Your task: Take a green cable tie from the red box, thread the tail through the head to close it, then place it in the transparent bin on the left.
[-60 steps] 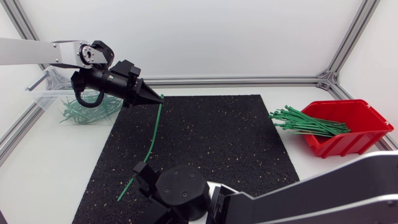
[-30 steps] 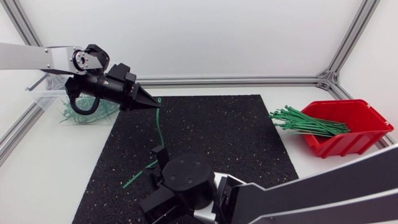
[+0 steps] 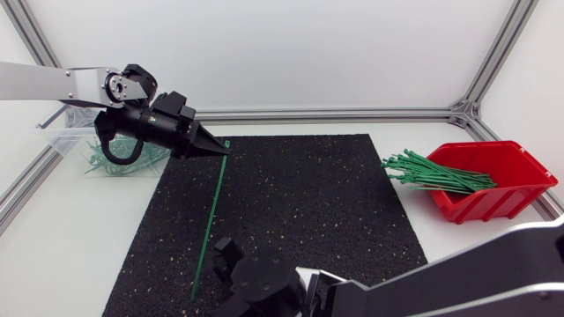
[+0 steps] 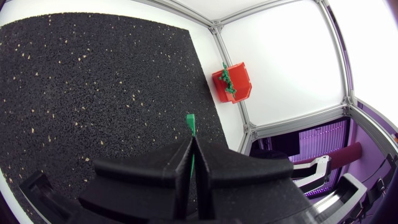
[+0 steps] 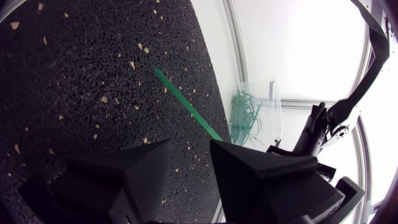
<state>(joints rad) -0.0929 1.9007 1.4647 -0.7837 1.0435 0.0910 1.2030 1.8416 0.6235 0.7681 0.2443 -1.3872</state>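
Observation:
My left gripper point(image 3: 220, 149) hovers over the mat's far left corner, shut on the head end of a green cable tie point(image 3: 211, 220). In the left wrist view the tie point(image 4: 190, 124) pokes out past the shut fingers of this gripper point(image 4: 191, 142). The tie hangs straight toward the mat's front edge. My right gripper point(image 3: 220, 257) stands open beside the tie's lower part. In the right wrist view the tie point(image 5: 183, 102) runs into the gap of that gripper point(image 5: 191, 146), not pinched. The red box point(image 3: 507, 192) of green ties point(image 3: 436, 173) sits at the right. The transparent bin point(image 3: 66, 139) stands far left.
A black speckled mat point(image 3: 308, 194) covers the table's middle. The bin holds several closed green ties point(image 3: 123, 157). Aluminium frame rails point(image 3: 335, 114) border the table at the back and sides. My right arm's big links fill the front right of the head view.
My right gripper has opened and let go of the tie's tail, dropping back toward the front edge. The tie has sprung from bent to straight. The left gripper has hardly moved.

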